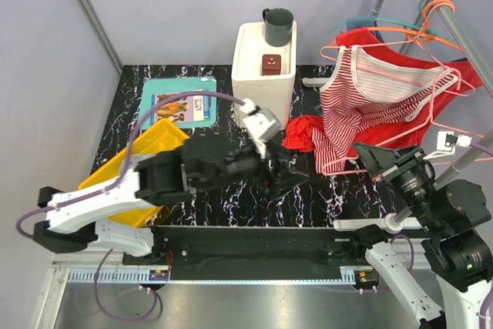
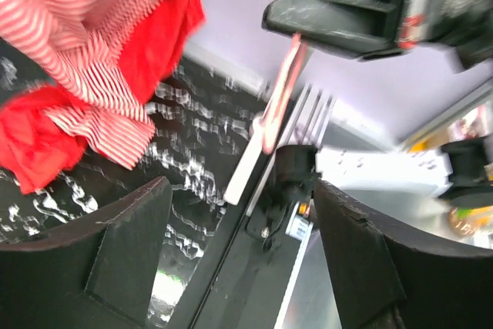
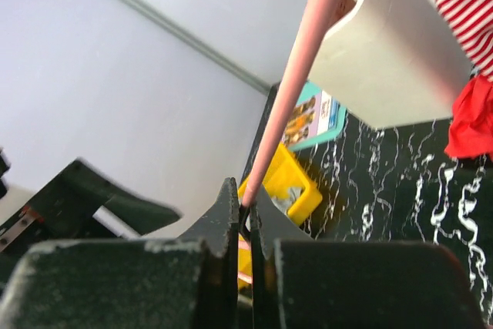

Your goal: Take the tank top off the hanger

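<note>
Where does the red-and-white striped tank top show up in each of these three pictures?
Top external: striped tank top, right of centre, hanging.
Left wrist: striped tank top in the upper left corner.
Right wrist: striped tank top in the top right corner.
Shared landmark: black marbled table, below it in every view.

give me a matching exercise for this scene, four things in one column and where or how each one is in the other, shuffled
Things:
1. dark green mug
2. striped tank top
3. right gripper
4. left gripper

Places or states:
A. shut on the pink hanger
B. open, nothing between its fingers
C. on top of the white box
D. draped on the pink hanger

Pairs: 1-C, 2-D, 3-A, 4-B
</note>
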Controlling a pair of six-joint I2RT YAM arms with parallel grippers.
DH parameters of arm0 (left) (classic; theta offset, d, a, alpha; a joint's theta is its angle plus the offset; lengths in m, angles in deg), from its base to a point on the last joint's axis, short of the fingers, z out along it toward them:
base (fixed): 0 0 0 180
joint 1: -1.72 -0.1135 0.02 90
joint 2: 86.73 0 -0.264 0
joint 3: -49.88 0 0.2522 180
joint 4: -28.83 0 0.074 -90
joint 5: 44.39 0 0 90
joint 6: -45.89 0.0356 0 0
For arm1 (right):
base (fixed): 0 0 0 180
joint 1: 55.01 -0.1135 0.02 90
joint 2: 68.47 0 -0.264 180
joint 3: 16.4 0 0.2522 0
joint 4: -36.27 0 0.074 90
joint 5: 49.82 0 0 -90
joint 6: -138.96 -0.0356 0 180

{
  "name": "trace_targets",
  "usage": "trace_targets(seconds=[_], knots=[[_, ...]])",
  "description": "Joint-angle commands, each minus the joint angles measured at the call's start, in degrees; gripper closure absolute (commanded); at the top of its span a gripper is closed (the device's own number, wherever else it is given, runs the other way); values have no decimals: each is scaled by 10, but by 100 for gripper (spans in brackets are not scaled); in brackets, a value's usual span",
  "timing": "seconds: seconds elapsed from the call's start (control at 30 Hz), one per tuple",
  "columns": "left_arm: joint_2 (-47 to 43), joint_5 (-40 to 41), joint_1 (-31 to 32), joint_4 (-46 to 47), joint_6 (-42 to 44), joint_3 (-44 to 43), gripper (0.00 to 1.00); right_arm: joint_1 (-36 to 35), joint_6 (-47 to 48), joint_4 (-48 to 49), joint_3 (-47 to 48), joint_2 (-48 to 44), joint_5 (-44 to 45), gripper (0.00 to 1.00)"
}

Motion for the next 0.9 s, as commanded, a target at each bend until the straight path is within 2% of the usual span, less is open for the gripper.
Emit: trace_targets(seconds=[0.0,0.17,0.33,0.6,0.87], knots=[[-65,-22,-1,15,-16,39,21,-1,-13,82,19,22,80,100],[-129,-69,-1,63,-61,159,21,-1,-30,166,-3,25,100,100],[-140,-113,0,62,-76,161,22,-1,-63,175,20,45,127,100],[-165,-105,3,61,-89,173,23,-1,-146,202,-10,21,234,100],[-182,-96,3,48,-76,180,23,-1,-178,207,-41,4,232,100]])
